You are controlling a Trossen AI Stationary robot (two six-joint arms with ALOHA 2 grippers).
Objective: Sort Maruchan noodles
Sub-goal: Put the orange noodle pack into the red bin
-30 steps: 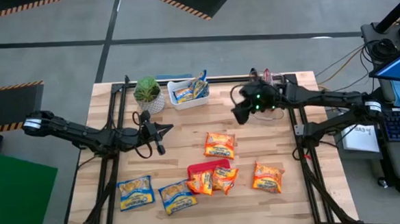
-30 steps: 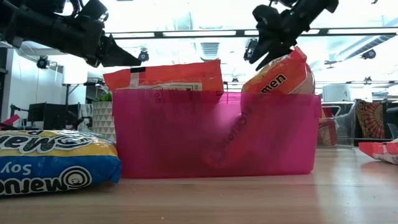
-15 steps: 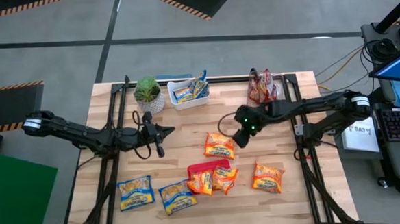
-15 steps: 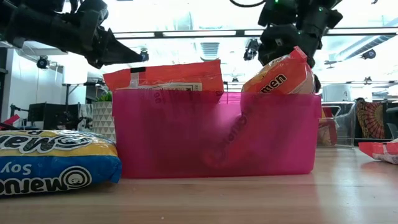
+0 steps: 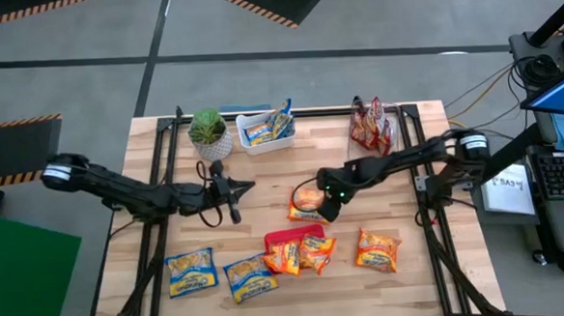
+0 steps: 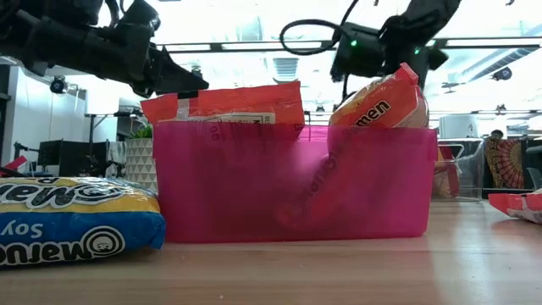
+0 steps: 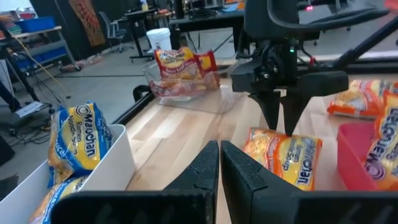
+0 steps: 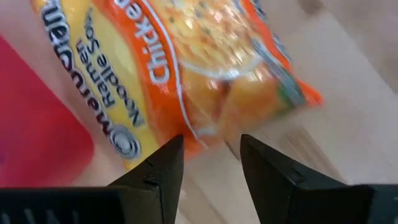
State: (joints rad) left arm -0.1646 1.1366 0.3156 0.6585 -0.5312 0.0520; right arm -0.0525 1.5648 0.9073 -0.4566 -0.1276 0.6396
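Orange packet [image 8: 186,74]: "Maruchan Ramen Noodle", "Chicke…". Blue-yellow packet [image 6: 72,224], upside down: "Maruch…", "Soy". Packet in pink bin [image 6: 377,106]: "…men". Packet in white bin [image 7: 78,143]: "Maruchan".

Even, shadowless light falls on my counter [image 5: 263,169] from overhead. At counter height, the ceiling strip lights [image 6: 254,44] at twelve o'clock blow out to white glare, leaving my arms as dark silhouettes. The blue packet [image 6: 68,222] at nine o'clock sits sharp, its lettering crisp. Through my right wrist, the orange packet [image 8: 186,74] is smeared by motion blur.
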